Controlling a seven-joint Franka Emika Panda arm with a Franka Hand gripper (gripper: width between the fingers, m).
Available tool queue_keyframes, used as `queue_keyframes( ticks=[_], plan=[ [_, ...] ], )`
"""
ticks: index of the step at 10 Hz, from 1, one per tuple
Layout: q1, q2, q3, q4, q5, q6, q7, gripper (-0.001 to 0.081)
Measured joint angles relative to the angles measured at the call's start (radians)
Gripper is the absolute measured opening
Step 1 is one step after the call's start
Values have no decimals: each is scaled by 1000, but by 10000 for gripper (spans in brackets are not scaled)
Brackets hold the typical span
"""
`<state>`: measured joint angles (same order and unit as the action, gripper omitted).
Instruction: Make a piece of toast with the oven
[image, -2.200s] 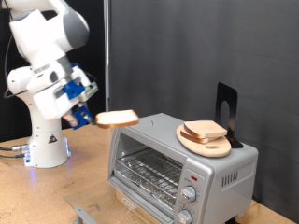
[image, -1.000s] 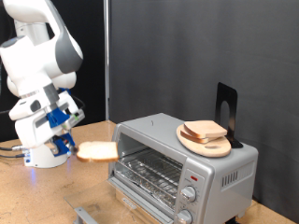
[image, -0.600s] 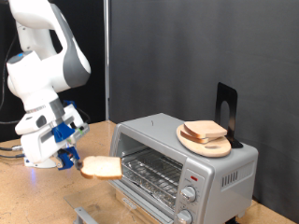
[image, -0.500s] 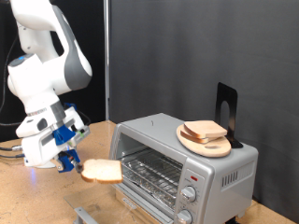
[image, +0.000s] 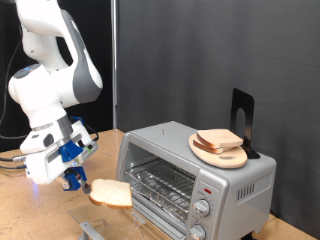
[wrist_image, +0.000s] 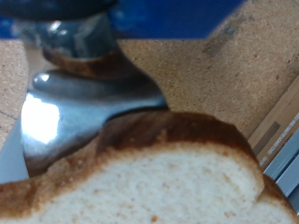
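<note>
My gripper is shut on a slice of toast, pale with a tan-brown crust, and holds it tilted well above the table. It hangs in front of the oven, at the exterior view's left of the oven's open front. The oven is silver-grey, with its wire rack showing and two round knobs on the right. Two similar slices lie stacked on a round wooden plate on top of the oven. In the wrist view the toast fills the lower frame beneath a metal finger.
A black stand rises behind the plate on the oven's top. The white robot base stands at the exterior view's left on the wooden table. A dark curtain hangs behind. A grey edge shows low in front.
The gripper has carried the toast down from above the oven's top to the level of the oven's opening, still well above the table, and slightly away from the oven front.
</note>
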<state>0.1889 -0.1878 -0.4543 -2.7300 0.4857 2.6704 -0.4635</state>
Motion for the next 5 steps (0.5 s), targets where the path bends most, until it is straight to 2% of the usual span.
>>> queue_keyframes(
  ticks=[2, 5],
  plan=[
    [7, 0, 30, 8, -25, 3, 27, 440],
    [50, 1, 77, 32, 19, 22, 40, 440]
  ],
)
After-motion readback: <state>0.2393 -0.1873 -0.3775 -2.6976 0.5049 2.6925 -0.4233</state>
